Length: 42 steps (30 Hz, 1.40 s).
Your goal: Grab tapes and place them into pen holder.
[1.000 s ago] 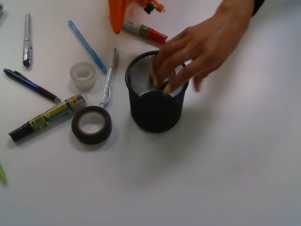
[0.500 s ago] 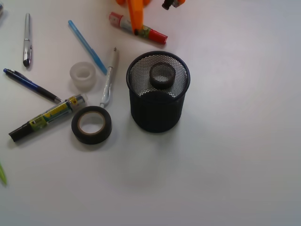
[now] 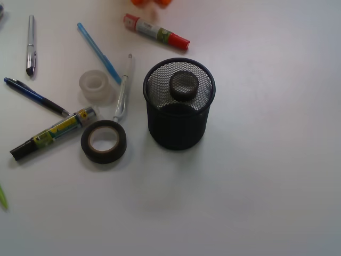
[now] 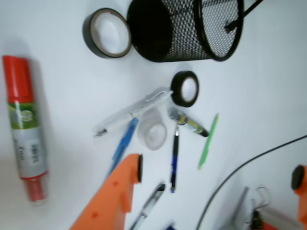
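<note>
The black mesh pen holder (image 3: pixel 179 114) stands upright mid-table. A small dark grey tape (image 3: pixel 184 85) shows through its mouth and far mesh. In the wrist view this roll (image 4: pixel 106 32) lies on the table against the outside of the holder (image 4: pixel 192 28), and nothing dark sits inside it. The translucent white tape (image 3: pixel 95 85) (image 4: pixel 152 134) and the black tape with a tan core (image 3: pixel 104 141) (image 4: pixel 185 88) lie left of the holder. My gripper (image 4: pixel 218 172) is open, empty and far from all the tapes. Only its orange fingers (image 3: pixel 137 2) show at the front view's top edge.
A red-capped marker (image 3: pixel 156 32) lies nearest my arm. A blue pen (image 3: pixel 99 52), white pen (image 3: pixel 122 89), silver pen (image 3: pixel 30 45), dark blue pen (image 3: pixel 36 97) and yellow-labelled marker (image 3: pixel 53 131) surround the left tapes. A black cable (image 4: pixel 249 163) runs below the gripper.
A person's hand that reached over the holder a second ago has gone, and the dark grey tape shows there now. My gripper has drawn back upward, almost out of the front view.
</note>
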Tool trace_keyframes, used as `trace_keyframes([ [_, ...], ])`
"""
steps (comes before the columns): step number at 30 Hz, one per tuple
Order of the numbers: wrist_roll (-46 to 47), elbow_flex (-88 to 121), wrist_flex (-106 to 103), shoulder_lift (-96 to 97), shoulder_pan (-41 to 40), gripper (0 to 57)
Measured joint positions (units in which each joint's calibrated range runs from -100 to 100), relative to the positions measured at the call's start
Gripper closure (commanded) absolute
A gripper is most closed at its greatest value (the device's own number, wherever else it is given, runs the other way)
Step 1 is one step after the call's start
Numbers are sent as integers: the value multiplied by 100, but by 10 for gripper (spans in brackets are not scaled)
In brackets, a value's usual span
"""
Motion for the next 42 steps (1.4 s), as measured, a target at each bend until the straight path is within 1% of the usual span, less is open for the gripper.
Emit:
trace_keyframes([
  [3,-547,-728,371,1542,-15,231],
  [5,-1035,-1042,683,2596,-15,249],
  [8,-1841,-1222,786,3676,-370,265],
  [11,-2642,-1222,553,4172,-858,262],
  [13,-3121,-1159,233,4303,-1369,262],
  [17,-3702,-683,-821,4408,-2101,261],
  [20,-3814,-9,-1961,4408,-2434,261],
  [23,-3824,746,-3110,4425,-2486,260],
  [27,-3565,943,-3447,4695,-2464,236],
  [30,-3238,413,-3024,5261,-2227,232],
  [35,-2828,-1384,-1892,6821,-2072,235],
  [39,-2769,-2659,-1322,8031,-2079,235],
  [42,-2867,-3010,-1132,8275,-2227,235],
])
